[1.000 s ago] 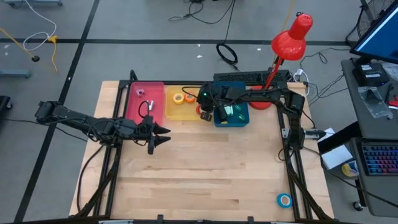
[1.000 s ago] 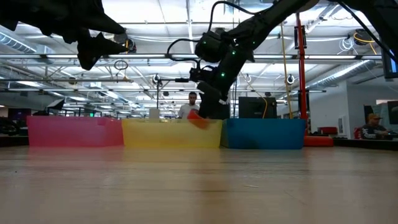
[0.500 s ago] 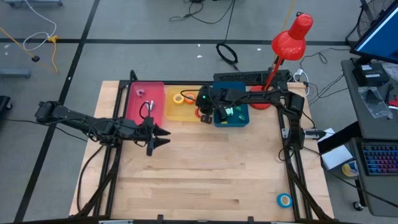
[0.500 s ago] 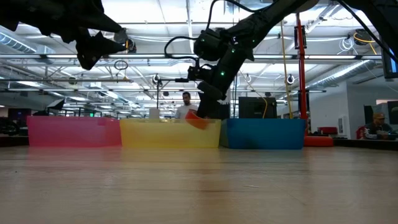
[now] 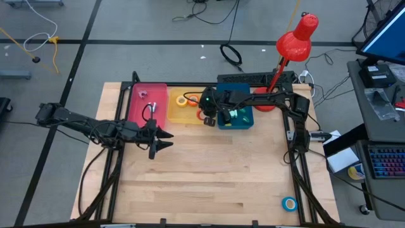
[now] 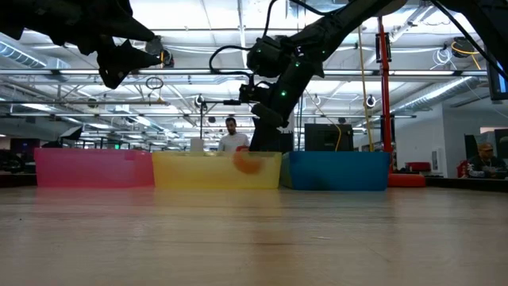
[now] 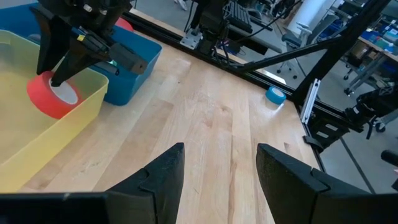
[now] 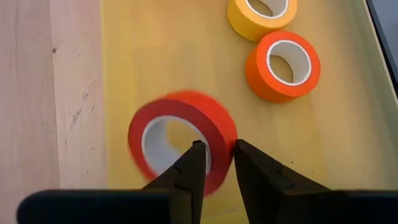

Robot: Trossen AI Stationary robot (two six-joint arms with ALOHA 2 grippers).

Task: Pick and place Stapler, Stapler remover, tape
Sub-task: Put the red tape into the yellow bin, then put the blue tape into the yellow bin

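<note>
Dropping from my right gripper (image 8: 216,155), the red tape roll (image 8: 186,104) now sits lower in the yellow bin (image 5: 177,114), upper centre of the overhead frame. My fingers stand narrowly apart above it. Only the blue roll (image 5: 289,203), lower right, remains out.

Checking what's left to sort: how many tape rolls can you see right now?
4. Yellow roll and orange roll lie in the yellow bin; red roll at the right gripper there; blue roll on the table's near-right corner.
</note>
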